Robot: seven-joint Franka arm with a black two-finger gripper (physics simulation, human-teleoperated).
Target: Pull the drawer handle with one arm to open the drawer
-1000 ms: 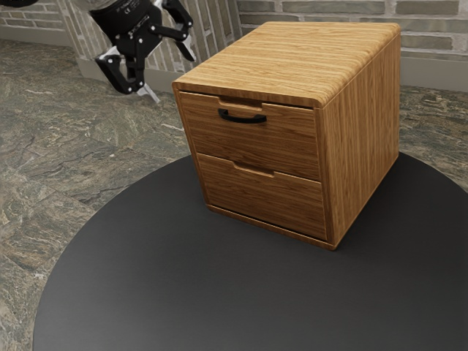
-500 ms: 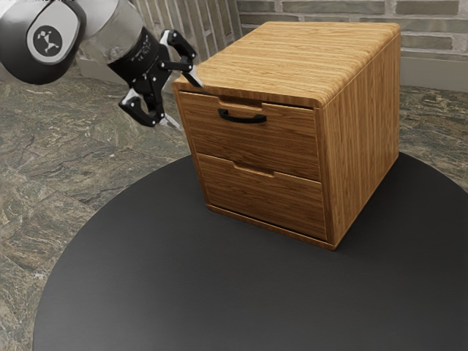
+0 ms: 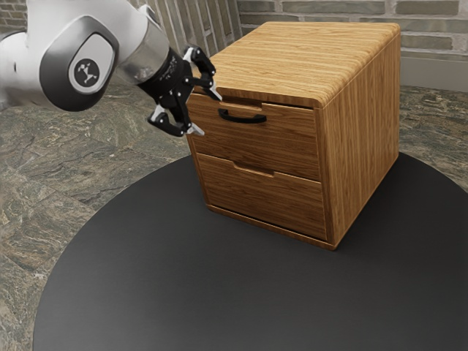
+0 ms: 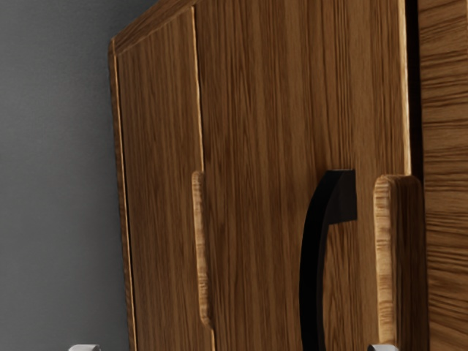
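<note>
A wooden cabinet [image 3: 307, 124] with two drawers stands on the round black table [image 3: 219, 292]. The top drawer [image 3: 256, 135] carries a black curved handle [image 3: 242, 117] and sits flush with the cabinet front. The lower drawer [image 3: 263, 194] is flush too. My black gripper [image 3: 199, 110] is open, in front of the cabinet's front corner at the exterior view's left, just left of the handle and apart from it. In the wrist view the black handle [image 4: 322, 248] and the top drawer front [image 4: 278, 110] lie close ahead of the hand.
The cabinet occupies the table's back. The arm [image 3: 88, 62] reaches in from the exterior view's upper left. A stone floor [image 3: 66, 161] and a brick wall [image 3: 431, 29] surround the table.
My gripper has come down and to the exterior view's right, from above the floor to the cabinet's front corner beside the handle. It stays open. The drawers have not moved.
</note>
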